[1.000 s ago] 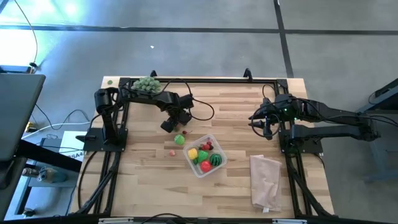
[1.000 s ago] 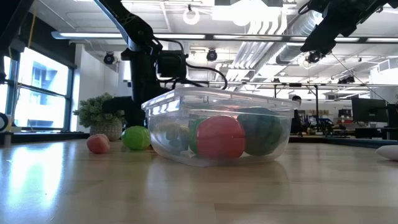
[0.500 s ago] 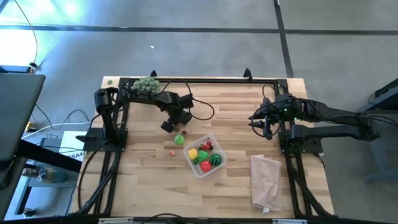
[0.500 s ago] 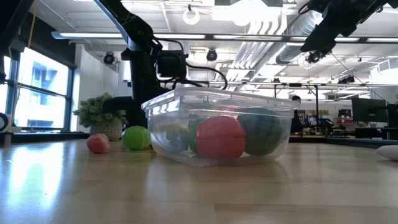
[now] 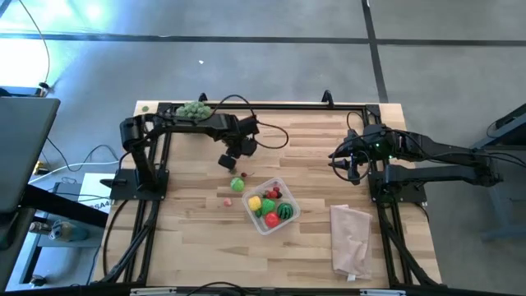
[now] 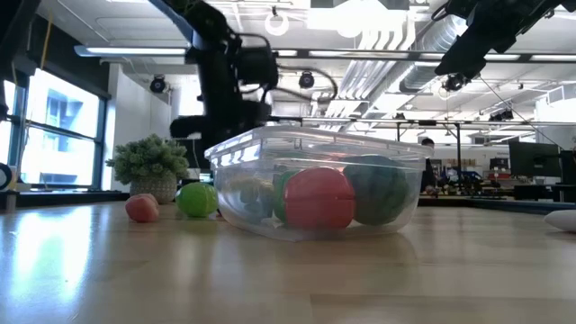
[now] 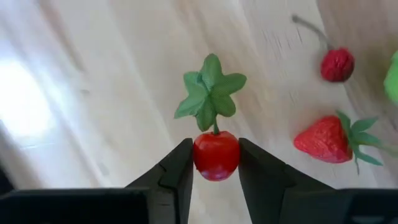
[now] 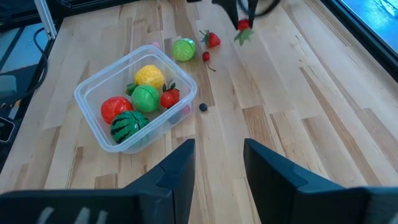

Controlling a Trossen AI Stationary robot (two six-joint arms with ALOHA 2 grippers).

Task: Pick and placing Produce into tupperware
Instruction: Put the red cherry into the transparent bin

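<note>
One small red fruit with a green leafy top point(image 7: 214, 152) sits clenched in the left pincer point(image 7: 214, 163), raised clear of the worktop point(image 5: 312, 148) for carrying, likely to the tupperware point(image 5: 269, 205) at five o'clock. The right pincer point(image 8: 217, 163) waits at three o'clock, fingers parted around nothing.

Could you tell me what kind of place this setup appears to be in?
Probably a robotics lab in a large open-plan workshop or office. A wooden table in a black frame carries two robot arms, exposed ducts and strip lights run overhead, and desks with monitors fill the room behind.
</note>
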